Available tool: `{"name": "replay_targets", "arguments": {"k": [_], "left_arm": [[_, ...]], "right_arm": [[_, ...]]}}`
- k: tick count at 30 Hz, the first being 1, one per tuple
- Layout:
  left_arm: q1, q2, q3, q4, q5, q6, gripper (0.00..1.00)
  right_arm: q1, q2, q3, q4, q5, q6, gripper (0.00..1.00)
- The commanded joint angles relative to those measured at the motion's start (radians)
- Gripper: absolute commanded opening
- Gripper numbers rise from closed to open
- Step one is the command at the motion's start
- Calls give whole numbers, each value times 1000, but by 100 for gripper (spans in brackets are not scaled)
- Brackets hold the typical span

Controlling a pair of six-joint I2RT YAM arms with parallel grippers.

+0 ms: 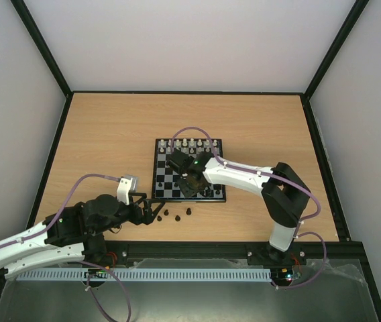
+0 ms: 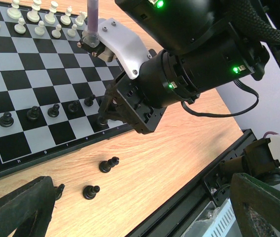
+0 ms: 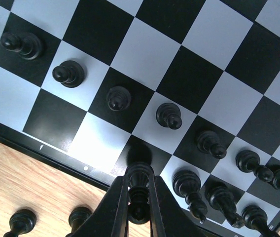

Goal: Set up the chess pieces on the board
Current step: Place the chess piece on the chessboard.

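Right pincer clamped on 1 dark piece, low over board near-edge row. Lower straight, centre on square, release upright. Left pincer apart beside loose pieces on table.

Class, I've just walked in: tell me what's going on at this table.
The right fingers are shut on a dark chess piece, held over the near edge row of the board. Dark pawns stand along the next row. The left fingers are open beside loose dark pieces on the table.
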Motion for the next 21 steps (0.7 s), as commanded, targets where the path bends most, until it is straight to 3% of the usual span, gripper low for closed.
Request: {"name": "replay_targets", "arguments": {"k": [1,21], "left_arm": [[-7,-7,3,9,4,14,100],[-7,-4,2,12,5,18,99]], "right_arm": [[-14,23,19,-33,-5,-18,1],[-22,46,-1,3,-22,-21,1]]}}
